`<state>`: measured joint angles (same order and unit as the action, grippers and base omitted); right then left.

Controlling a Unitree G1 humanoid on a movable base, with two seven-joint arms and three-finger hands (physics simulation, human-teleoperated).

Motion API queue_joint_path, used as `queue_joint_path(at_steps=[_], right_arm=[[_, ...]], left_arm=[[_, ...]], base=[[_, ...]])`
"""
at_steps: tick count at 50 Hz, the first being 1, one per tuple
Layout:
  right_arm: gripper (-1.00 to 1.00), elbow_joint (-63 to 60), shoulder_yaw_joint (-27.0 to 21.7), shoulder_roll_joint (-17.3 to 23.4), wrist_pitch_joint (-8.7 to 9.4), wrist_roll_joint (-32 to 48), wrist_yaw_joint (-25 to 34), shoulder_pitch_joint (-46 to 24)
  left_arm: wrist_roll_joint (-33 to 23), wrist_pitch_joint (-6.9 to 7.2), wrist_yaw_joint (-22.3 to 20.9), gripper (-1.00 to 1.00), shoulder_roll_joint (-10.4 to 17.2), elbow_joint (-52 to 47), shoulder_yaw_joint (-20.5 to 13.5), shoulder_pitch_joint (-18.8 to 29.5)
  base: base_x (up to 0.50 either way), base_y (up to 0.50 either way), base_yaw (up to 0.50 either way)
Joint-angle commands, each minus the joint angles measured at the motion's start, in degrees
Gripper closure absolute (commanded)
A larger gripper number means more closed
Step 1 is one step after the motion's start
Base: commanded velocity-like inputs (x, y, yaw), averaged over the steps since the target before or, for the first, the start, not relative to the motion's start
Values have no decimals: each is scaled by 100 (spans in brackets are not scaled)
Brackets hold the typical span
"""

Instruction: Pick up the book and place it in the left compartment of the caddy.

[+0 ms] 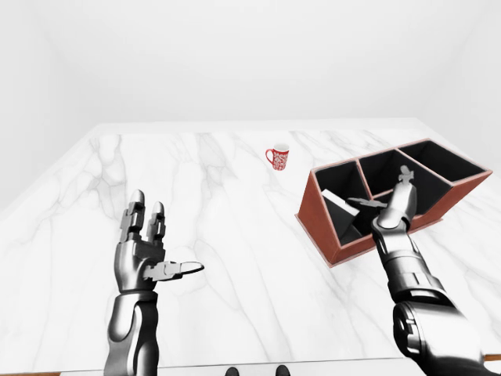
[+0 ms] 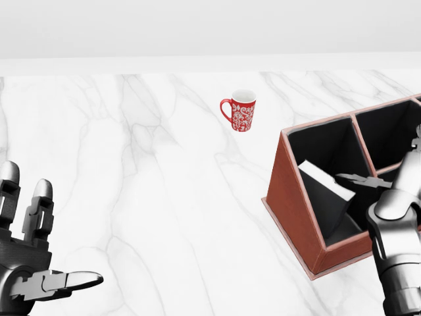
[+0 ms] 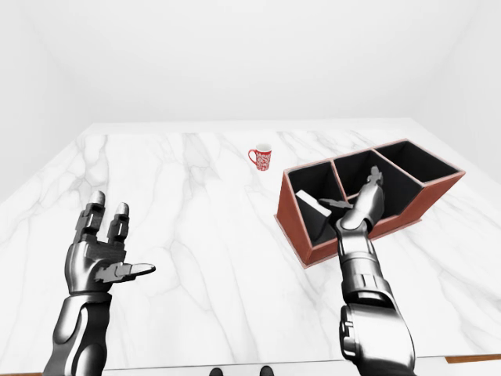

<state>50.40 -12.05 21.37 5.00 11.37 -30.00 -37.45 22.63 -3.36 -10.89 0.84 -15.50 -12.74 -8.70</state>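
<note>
place: bare simulated room, no clear home or office | evidence: plain white walls point(image 1: 235, 55) rise behind the white marble table point(image 1: 203, 227) | on the table: red patterned mug point(image 2: 241, 110), with a brown four-compartment caddy point(image 2: 293, 197) right of the mug

Book point(image 2: 322, 191) tilted in caddy point(image 2: 293, 197) (left compartment).

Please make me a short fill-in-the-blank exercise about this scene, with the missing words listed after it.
1. The book leans inside the ____ compartment of the caddy.
2. The mug on the table is ____ with a white pattern.
3. The caddy has ____ compartments.
4. The left hand is ____, holding nothing; the right hand is over the caddy.

Missing words: left; red; four; open
</note>
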Motion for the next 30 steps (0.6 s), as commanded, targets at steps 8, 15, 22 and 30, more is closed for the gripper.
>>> queue_joint_path(at_steps=[8, 15, 22, 30], right_arm=[[-100, -3093, -182, -448, 0, 209, 0, 1126], [-100, -5484, -264, -947, 0, 381, 0, 2025], [-100, -7332, -208, -1418, 0, 260, 343, 2870], [-100, -8970, -172, -1805, 0, -1, 1697, 3784]], left_arm=[[-70, 86, -9, -100, 4, -57, 34, -30], [-171, 473, -6, -100, -10, -669, -25, -256], [-337, 836, -99, -100, -57, -1679, -257, -547], [-647, 836, -453, -100, -323, -2769, -477, -955]], base=[[0, 0, 0], [0, 0, 0], [0, 0, 0], [0, 0, 0]])
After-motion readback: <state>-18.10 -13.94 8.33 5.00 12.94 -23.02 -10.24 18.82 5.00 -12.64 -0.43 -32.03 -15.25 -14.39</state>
